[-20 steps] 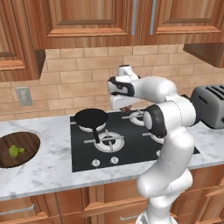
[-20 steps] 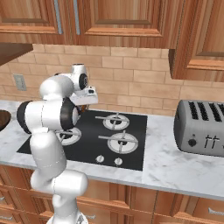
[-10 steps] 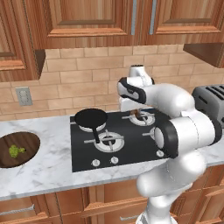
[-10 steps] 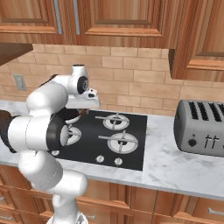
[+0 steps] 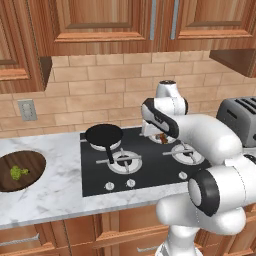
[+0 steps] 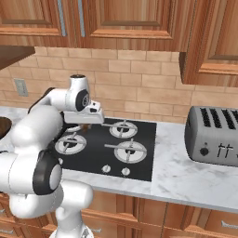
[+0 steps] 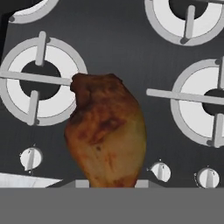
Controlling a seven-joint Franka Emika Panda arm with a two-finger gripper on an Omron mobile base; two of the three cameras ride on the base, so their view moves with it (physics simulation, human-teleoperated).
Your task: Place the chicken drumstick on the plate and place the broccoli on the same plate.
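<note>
Chicken drumstick [image 7: 106,131]: lumpy, glossy orange-brown, thick end up, clamped in my nearly shut gripper [image 5: 161,136] above the black glass stove [image 5: 145,165] and its white ring burners. Broccoli [image 5: 18,173]: knobbly green floret on the dark wooden round board [image 5: 20,170], at 9 o'clock from the stove. Black frying pan [image 5: 104,135]: rear-left burner. Since a second ago my arm has swung right, toward the ribbed metal toaster [image 6: 214,135].

You see a black frying pan [image 5: 103,135] on the black four-burner stovetop [image 5: 145,160], a silver toaster [image 6: 214,136] to its right.
</note>
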